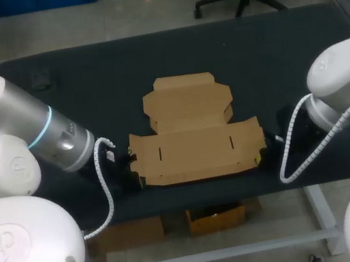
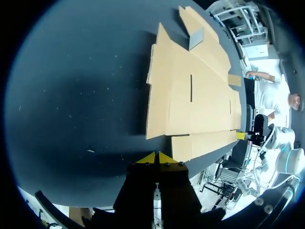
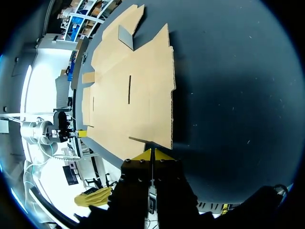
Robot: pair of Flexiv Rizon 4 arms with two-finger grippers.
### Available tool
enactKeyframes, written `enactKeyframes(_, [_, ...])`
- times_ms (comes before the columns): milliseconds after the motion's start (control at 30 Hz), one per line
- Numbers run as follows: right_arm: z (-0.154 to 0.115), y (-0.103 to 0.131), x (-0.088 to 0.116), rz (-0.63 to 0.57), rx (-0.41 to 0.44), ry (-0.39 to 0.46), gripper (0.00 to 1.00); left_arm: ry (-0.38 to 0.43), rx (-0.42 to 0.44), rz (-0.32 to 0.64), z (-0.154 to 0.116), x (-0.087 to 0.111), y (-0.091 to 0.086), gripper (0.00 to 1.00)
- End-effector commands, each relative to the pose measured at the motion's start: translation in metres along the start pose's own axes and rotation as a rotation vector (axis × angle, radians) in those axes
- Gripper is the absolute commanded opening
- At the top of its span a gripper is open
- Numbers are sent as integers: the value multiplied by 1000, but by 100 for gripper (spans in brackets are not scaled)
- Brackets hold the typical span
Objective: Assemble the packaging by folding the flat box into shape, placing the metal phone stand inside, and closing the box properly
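Note:
The flat brown cardboard box (image 1: 191,132) lies unfolded in the middle of the dark table, and two small flaps (image 2: 196,38) on its far part are raised. My left gripper (image 2: 156,157) is shut and empty, low over the table with its yellow tips at the box's (image 2: 190,95) near left corner. My right gripper (image 3: 152,153) is also shut and empty, its tips against the edge of the box (image 3: 128,90) at the near right corner. From above, the left gripper (image 1: 130,169) and the right gripper (image 1: 263,147) flank the sheet's front panel. No metal phone stand is clearly visible.
A small dark object (image 1: 41,78) lies at the back left of the table (image 1: 282,55). The table's front edge runs just on the near side of both grippers. Bare dark surface surrounds the sheet on the left, right and far side.

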State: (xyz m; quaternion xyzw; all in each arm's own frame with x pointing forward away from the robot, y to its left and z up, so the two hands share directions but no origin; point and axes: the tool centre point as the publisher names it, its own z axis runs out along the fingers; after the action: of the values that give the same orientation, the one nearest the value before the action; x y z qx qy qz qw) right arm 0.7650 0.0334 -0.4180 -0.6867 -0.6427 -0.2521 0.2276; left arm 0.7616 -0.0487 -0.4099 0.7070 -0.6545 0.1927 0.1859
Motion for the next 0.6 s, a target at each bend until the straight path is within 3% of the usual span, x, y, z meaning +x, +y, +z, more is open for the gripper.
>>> enactKeyframes(33, [1,1,-2,1,2,7,0,0,-4,-2,5,0,-2,0])
enactKeyframes(600, [3,0,-1,8,4,8,0,13,-20,5,10,5,-2,0])
